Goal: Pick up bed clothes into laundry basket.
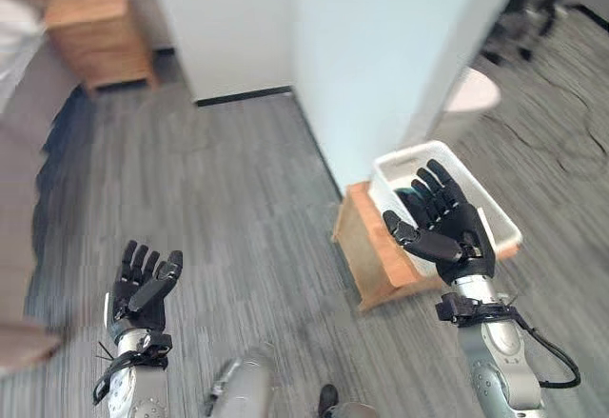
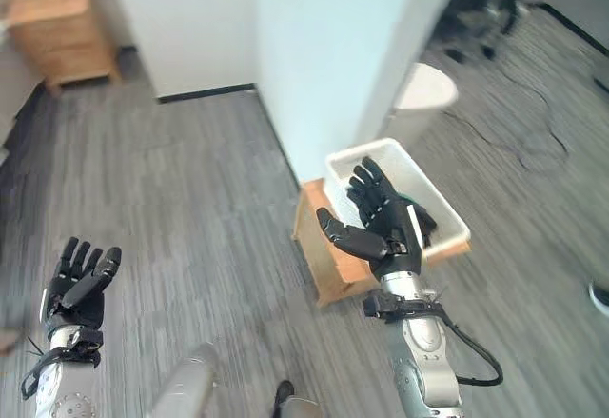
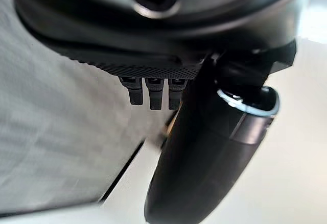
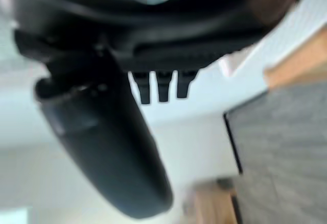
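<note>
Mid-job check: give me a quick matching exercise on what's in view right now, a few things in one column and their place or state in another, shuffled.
Things:
1. laundry basket
2. right hand
3. left hand
4. wooden dresser

Places or states:
A. open, raised over the grey floor, holding nothing
B. far corner, by the wall
C. sits on a low wooden stand beside the white wall
D. open, palm up, in front of the basket

Pairs: 1-C, 2-D, 3-A, 4-B
</note>
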You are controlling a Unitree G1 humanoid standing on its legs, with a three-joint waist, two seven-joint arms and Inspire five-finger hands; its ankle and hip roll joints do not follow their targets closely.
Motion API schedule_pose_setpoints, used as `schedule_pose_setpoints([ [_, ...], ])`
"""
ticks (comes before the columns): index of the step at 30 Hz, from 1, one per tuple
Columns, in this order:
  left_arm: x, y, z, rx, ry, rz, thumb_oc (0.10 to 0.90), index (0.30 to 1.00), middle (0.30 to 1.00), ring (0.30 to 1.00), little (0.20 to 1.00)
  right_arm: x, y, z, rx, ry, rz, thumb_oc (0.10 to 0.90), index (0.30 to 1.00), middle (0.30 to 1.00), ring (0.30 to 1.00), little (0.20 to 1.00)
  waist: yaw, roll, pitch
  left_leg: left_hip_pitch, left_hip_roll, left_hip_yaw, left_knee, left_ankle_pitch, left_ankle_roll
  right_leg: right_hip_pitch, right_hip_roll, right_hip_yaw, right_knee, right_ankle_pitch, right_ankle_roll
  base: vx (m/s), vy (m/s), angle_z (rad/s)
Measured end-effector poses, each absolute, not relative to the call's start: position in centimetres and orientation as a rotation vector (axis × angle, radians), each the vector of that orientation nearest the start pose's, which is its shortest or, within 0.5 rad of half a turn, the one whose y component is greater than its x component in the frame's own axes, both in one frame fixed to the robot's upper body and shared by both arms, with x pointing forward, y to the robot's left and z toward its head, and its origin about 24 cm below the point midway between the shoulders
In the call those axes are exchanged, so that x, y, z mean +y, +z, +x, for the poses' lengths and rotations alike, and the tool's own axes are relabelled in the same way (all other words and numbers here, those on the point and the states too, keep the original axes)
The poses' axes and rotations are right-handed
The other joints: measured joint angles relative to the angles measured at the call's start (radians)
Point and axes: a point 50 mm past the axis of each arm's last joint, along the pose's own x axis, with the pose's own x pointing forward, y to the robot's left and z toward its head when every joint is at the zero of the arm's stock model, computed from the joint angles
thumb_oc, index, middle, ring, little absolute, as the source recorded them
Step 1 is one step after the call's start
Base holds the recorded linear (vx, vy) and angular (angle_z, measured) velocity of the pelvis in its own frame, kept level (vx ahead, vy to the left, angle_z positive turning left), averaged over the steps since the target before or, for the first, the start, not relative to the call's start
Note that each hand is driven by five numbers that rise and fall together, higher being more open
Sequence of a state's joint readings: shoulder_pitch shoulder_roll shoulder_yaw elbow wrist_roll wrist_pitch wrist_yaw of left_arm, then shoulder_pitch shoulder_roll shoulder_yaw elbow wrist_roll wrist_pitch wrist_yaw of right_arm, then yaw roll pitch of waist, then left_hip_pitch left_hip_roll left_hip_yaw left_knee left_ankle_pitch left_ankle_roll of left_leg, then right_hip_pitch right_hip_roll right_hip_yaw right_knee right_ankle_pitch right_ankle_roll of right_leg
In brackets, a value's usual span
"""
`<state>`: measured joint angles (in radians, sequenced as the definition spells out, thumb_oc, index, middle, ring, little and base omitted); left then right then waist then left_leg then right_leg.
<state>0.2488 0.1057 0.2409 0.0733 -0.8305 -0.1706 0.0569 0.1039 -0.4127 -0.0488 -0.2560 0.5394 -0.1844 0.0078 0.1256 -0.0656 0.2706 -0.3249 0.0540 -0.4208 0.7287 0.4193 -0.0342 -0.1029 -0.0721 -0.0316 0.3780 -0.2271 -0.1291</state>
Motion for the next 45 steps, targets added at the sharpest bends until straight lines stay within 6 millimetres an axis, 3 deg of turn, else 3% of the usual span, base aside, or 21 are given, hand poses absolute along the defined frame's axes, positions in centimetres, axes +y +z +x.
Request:
schedule_pose_setpoints([
  [1,24.8,-0.5,18.4,0.002,0.491,-0.686,0.800,0.900,0.900,0.900,0.900,-22.9,11.3,22.7,-0.340,0.013,0.109,0.800,0.900,0.900,0.900,0.900,-0.015,0.056,0.003,-0.010,0.012,-0.009,0.031,-0.099,-0.004,0.018,-0.006,-0.107,0.007,0.025,0.053,-0.15,0.039,2.05],
  [3,25.0,0.8,19.2,-0.038,0.438,-0.658,0.800,0.900,0.900,0.900,0.900,-22.5,9.2,23.0,-0.241,-0.021,0.177,0.800,0.900,0.900,0.900,0.900,0.041,-0.015,0.006,0.008,-0.030,0.079,-0.120,-0.016,-0.051,-0.008,-0.096,-0.137,0.067,0.018,0.064,-0.13,0.098,1.50],
  [4,24.8,1.1,19.6,-0.041,0.411,-0.651,0.800,0.900,0.900,0.900,0.900,-22.7,7.7,22.0,-0.185,-0.051,0.195,0.800,0.900,0.900,0.900,0.900,0.014,-0.026,-0.004,0.042,-0.001,0.197,-0.261,-0.039,-0.010,0.062,-0.126,-0.242,-0.010,0.050,0.058,-0.14,0.096,2.22],
  [6,24.2,2.3,20.0,-0.093,0.377,-0.662,0.800,0.900,0.900,0.900,0.900,-23.6,6.4,21.0,-0.127,-0.097,0.189,0.800,0.900,0.900,0.900,0.900,-0.029,0.023,-0.014,0.138,0.033,0.329,-0.514,-0.061,0.127,0.080,-0.136,-0.325,0.030,0.065,0.071,-0.25,0.263,2.85],
  [7,24.2,2.6,19.3,-0.117,0.379,-0.662,0.800,0.900,0.900,0.900,0.900,-24.3,7.0,20.6,-0.142,-0.099,0.149,0.800,0.900,0.900,0.900,0.900,-0.074,0.111,-0.073,0.178,0.114,0.537,-0.685,-0.259,0.328,0.082,-0.023,-0.357,-0.168,0.021,0.090,-0.20,0.240,2.54],
  [8,24.5,3.2,19.3,-0.144,0.368,-0.648,0.800,0.900,0.900,0.900,0.900,-24.6,7.4,20.5,-0.165,-0.109,0.141,0.800,0.900,0.900,0.900,0.900,-0.090,0.140,-0.082,0.195,0.133,0.603,-0.746,-0.324,0.260,0.107,0.003,-0.376,-0.259,0.089,0.093,-0.29,0.309,2.91],
  [9,24.8,3.4,20.8,-0.152,0.341,-0.637,0.800,0.900,0.900,0.900,0.900,-25.6,6.5,19.9,-0.146,-0.199,0.165,0.800,0.900,0.900,0.900,0.900,-0.114,0.118,-0.056,0.186,0.161,0.722,-0.708,-0.330,0.114,0.165,-0.039,-0.491,-0.283,0.150,0.133,-0.29,0.368,2.30],
  [11,25.1,3.2,20.5,-0.142,0.351,-0.631,0.800,0.900,0.900,0.900,0.900,-26.0,4.7,19.2,-0.079,-0.289,0.187,0.800,0.900,0.900,0.900,0.900,-0.108,0.091,-0.078,0.159,0.224,0.808,-0.550,-0.352,-0.011,0.202,-0.092,-0.608,-0.267,0.154,0.142,-0.38,0.460,2.25],
  [12,25.1,2.5,19.7,-0.112,0.358,-0.622,0.800,0.900,0.900,0.900,0.900,-26.5,4.7,18.8,-0.078,-0.312,0.166,0.800,0.900,0.900,0.900,0.900,-0.110,0.098,-0.086,0.173,0.229,0.765,-0.537,-0.344,-0.035,0.219,-0.130,-0.646,-0.236,0.153,0.141,-0.29,0.432,1.96],
  [15,24.0,1.2,18.6,-0.028,0.343,-0.626,0.800,0.900,0.900,0.900,0.900,-27.7,4.7,17.7,-0.049,-0.355,0.106,0.800,0.900,0.900,0.900,0.900,-0.125,0.155,-0.127,0.239,0.149,0.718,-0.682,-0.266,0.017,0.199,-0.267,-0.689,-0.028,0.111,0.189,-0.29,0.527,1.67],
  [16,24.5,1.6,18.6,-0.047,0.347,-0.597,0.800,0.900,0.900,0.900,0.900,-26.5,4.7,18.8,-0.054,-0.292,0.106,0.800,0.900,0.900,0.900,0.900,-0.088,0.135,-0.122,0.232,0.100,0.685,-0.710,-0.282,0.024,0.132,-0.334,-0.662,-0.048,0.050,0.303,-0.24,0.482,0.71],
  [17,25.6,2.2,18.8,-0.069,0.367,-0.554,0.800,0.900,0.900,0.900,0.900,-25.2,5.1,20.1,-0.076,-0.232,0.126,0.800,0.900,0.900,0.900,0.900,-0.075,0.119,-0.113,0.210,0.069,0.674,-0.704,-0.282,0.024,0.099,-0.349,-0.661,-0.134,0.067,0.311,-0.24,0.463,0.79],
  [19,25.9,2.8,20.3,-0.077,0.347,-0.508,0.800,0.900,0.900,0.900,0.900,-23.5,4.4,21.2,-0.081,-0.201,0.221,0.800,0.900,0.900,0.900,0.900,-0.109,0.093,-0.103,0.144,0.006,0.622,-0.648,-0.285,0.029,0.105,-0.344,-0.553,-0.190,0.245,0.230,-0.02,0.342,1.78],
  [21,25.1,3.5,21.3,-0.096,0.292,-0.478,0.800,0.900,0.900,0.900,0.900,-22.5,2.8,21.6,-0.009,-0.186,0.286,0.800,0.900,0.900,0.900,0.900,-0.101,0.108,-0.094,0.162,-0.004,0.567,-0.656,-0.322,0.038,0.064,-0.345,-0.280,-0.036,0.208,0.277,0.03,0.445,1.67],
  [22,25.5,3.7,21.4,-0.094,0.281,-0.448,0.800,0.900,0.900,0.900,0.900,-21.7,2.4,21.5,0.008,-0.162,0.318,0.800,0.900,0.900,0.900,0.900,-0.116,0.111,-0.082,0.162,-0.023,0.517,-0.643,-0.336,0.055,0.064,-0.274,-0.028,-0.026,0.135,0.349,0.01,0.360,1.24],
  [23,25.5,4.0,21.7,-0.096,0.262,-0.426,0.800,0.900,0.900,0.900,0.900,-21.4,2.1,21.1,0.019,-0.148,0.338,0.800,0.900,0.900,0.900,0.900,-0.143,0.106,-0.068,0.168,-0.039,0.449,-0.644,-0.331,0.056,0.071,-0.205,0.124,-0.008,0.074,0.370,0.00,0.274,1.85],
  [24,25.8,4.2,21.7,-0.098,0.247,-0.399,0.800,0.900,0.900,0.900,0.900,-21.5,1.7,20.5,0.037,-0.133,0.335,0.800,0.900,0.900,0.900,0.900,-0.169,0.102,-0.050,0.184,-0.058,0.389,-0.653,-0.322,0.058,0.076,-0.155,0.164,0.007,0.028,0.330,0.00,0.148,1.70],
  [29,25.1,3.9,20.6,-0.074,0.228,-0.360,0.800,0.900,0.900,0.900,0.900,-23.0,0.0,18.4,0.132,-0.179,0.306,0.800,0.900,0.900,0.900,0.900,-0.190,0.075,-0.030,0.168,-0.074,0.270,-0.633,-0.337,0.058,0.125,-0.061,0.140,-0.156,0.000,0.243,0.05,0.097,0.98],
  [32,24.6,2.1,19.3,0.003,0.258,-0.343,0.800,0.900,0.900,0.900,0.900,-23.8,0.3,18.6,0.139,-0.177,0.274,0.800,0.900,0.900,0.900,0.900,-0.168,0.065,-0.030,0.181,-0.086,0.265,-0.561,-0.396,0.001,0.147,-0.045,0.145,-0.153,0.004,0.252,0.02,-0.007,-0.03],
  [37,24.6,1.3,18.6,0.054,0.275,-0.333,0.800,0.900,0.900,0.900,0.900,-23.1,0.8,19.7,0.109,-0.158,0.295,0.800,0.900,0.900,0.900,0.900,-0.133,0.007,-0.054,0.206,-0.087,0.271,-0.581,-0.399,-0.004,0.189,-0.056,0.145,-0.227,0.036,0.268,0.05,-0.021,-0.03],
  [45,25.3,1.1,18.1,0.085,0.287,-0.227,0.800,0.900,0.900,0.900,0.900,-22.9,0.2,19.6,0.144,-0.153,0.277,0.800,0.900,0.900,0.900,0.900,-0.109,-0.019,-0.137,0.256,-0.084,0.294,-0.649,-0.393,-0.004,0.230,-0.067,0.152,-0.295,0.051,0.257,0.04,-0.020,-0.08],
])
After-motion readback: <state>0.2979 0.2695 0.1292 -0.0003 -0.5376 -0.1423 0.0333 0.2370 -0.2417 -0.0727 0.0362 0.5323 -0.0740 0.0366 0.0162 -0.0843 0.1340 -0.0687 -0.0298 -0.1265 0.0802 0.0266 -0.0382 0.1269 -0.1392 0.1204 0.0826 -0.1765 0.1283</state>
